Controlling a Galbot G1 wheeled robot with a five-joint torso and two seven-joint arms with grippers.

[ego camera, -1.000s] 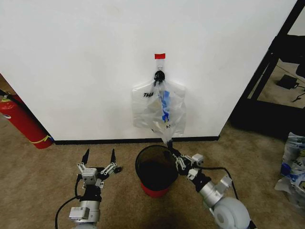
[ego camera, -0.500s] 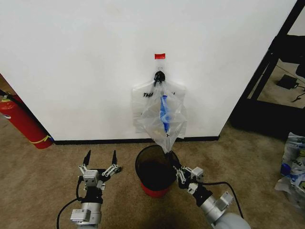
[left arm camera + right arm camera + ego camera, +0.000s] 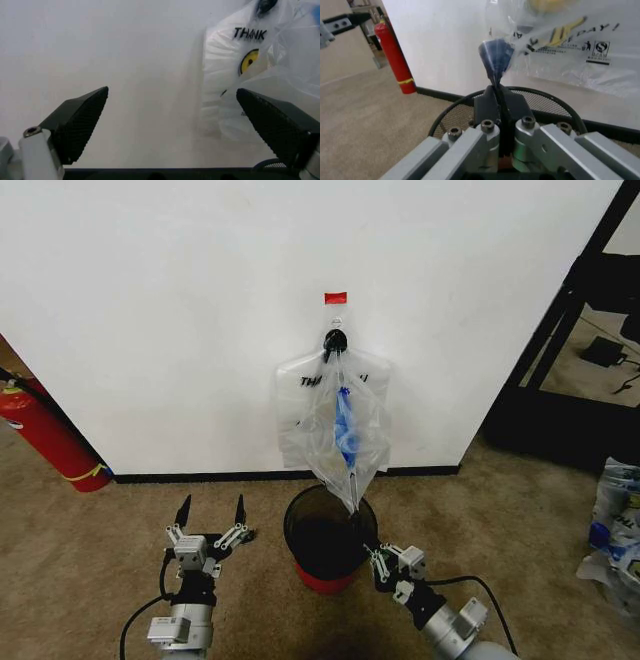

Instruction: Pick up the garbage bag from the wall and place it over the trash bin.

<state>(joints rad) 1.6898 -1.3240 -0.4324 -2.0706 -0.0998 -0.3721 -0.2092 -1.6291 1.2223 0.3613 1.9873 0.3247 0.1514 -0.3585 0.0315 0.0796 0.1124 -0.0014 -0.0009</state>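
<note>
The bag (image 3: 335,415) hangs from the hook (image 3: 334,338) on the wall (image 3: 180,300), directly above the bin (image 3: 328,535); one taped part of it is drawn down and out to a point over the bin's rim, where the right gripper (image 3: 358,525) is clenched on it; the top is not yet off the hook. The left gripper (image 3: 210,515) waits low beside the bin with its fingers spread and nothing in them.

To do this well, I judge the pull should ease the plastic off the hook rather than drag straight down, since the thin film could stretch or tear; the pinch should keep the blue tape.

The right wrist view shows the pinch itself: two dark fingers (image 3: 487,103) closed on the blue-taped strip (image 3: 496,58); the left wrist view shows the yellow face (image 3: 249,60) and print.
</note>
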